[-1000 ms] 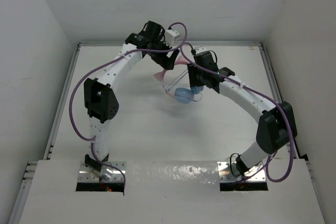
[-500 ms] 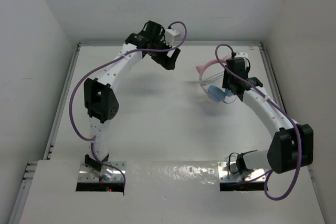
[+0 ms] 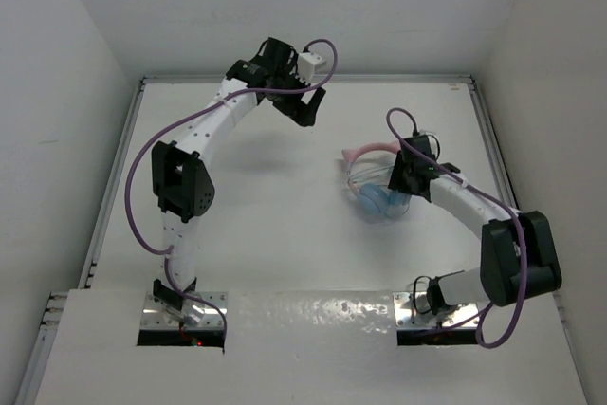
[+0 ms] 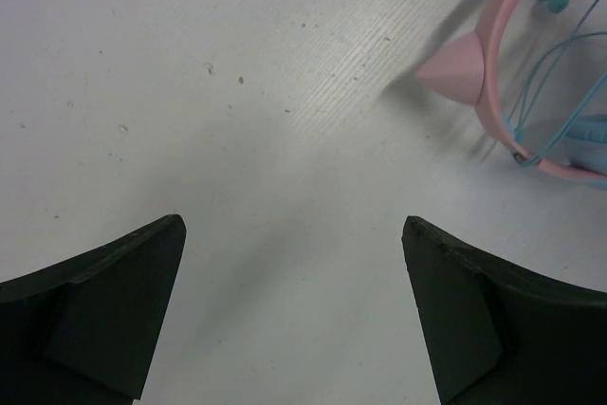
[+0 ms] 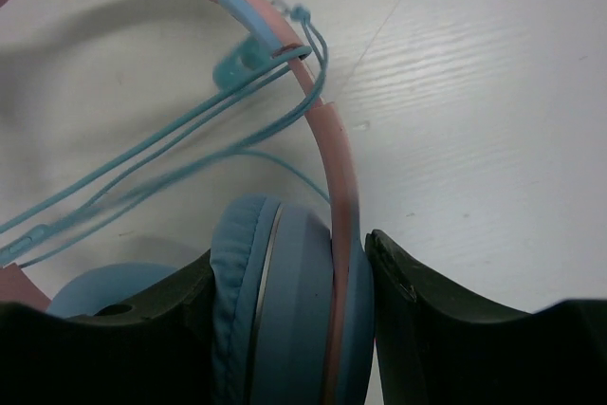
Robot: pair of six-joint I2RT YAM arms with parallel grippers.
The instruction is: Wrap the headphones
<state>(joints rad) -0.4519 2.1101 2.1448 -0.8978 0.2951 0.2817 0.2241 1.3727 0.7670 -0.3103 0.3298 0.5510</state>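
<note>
The headphones (image 3: pixel 372 187) have a pink cat-ear headband (image 5: pixel 327 139), light blue ear cups (image 5: pixel 285 310) and a thin teal cable (image 5: pixel 142 168) looped several times inside the band. My right gripper (image 3: pixel 403 187) is shut on one ear cup and the band end, at the table's right middle. In the right wrist view the gripper (image 5: pixel 289 320) squeezes the cup between both fingers. My left gripper (image 3: pixel 308 111) is open and empty, raised over the back of the table. The left wrist view shows its gripper (image 4: pixel 294 272) wide apart, with the pink band and ear (image 4: pixel 474 73) at upper right.
White walls enclose the table (image 3: pixel 256 215) on the left, back and right. Thick purple robot cables (image 3: pixel 142 168) loop beside both arms. The arm bases sit in cut-outs at the near edge (image 3: pixel 303 315).
My right gripper carried the headphones away from the left gripper, first to the right, then toward the near side and a little left. The left arm stayed still, open.
</note>
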